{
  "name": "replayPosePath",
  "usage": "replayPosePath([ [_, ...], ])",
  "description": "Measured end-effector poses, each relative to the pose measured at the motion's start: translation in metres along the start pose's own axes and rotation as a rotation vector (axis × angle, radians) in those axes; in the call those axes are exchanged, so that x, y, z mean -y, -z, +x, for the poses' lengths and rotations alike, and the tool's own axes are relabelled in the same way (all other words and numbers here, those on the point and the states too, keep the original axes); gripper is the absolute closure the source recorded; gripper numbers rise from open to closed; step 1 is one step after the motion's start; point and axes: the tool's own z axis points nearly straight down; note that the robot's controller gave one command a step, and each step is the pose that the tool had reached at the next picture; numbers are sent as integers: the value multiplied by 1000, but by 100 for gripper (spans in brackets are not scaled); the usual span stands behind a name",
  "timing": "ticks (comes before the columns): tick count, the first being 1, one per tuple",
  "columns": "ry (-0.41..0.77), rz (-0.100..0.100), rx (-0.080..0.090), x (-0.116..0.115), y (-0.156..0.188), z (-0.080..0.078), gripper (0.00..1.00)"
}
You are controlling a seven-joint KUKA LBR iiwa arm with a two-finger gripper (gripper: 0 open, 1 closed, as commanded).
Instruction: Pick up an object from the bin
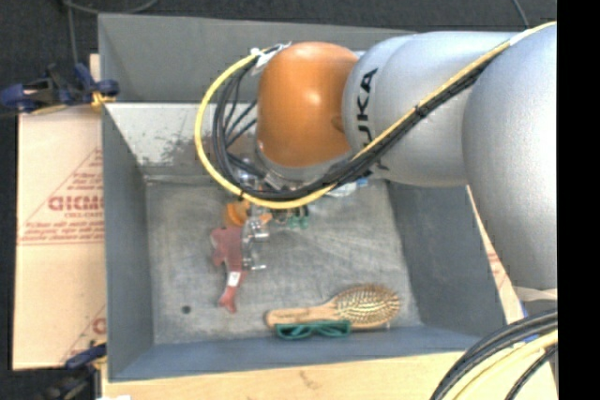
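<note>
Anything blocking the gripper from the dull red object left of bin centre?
Nothing visible. The gripper is directly beside the dull red object, at its right edge. The wooden hairbrush lies apart by the near wall.

The arm enters from 3 o'clock and extends toward 9 o'clock. The orange cover on its wrist faces upward. Yellow and black cables loop round the cover's 9 o'clock side. The gripper projects below the cover at 7 o'clock.
</note>
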Motion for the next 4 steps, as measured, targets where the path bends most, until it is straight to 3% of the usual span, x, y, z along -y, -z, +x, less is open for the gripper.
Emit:
replayPosePath([
  [1,378,0,-1,26,-67,-6,0],
  [2,508,-2,-1,24,-92,-9,0],
  [3,637,0,0,17,-91,-14,0],
  [4,506,-6,2,22,-89,-12,100],
])
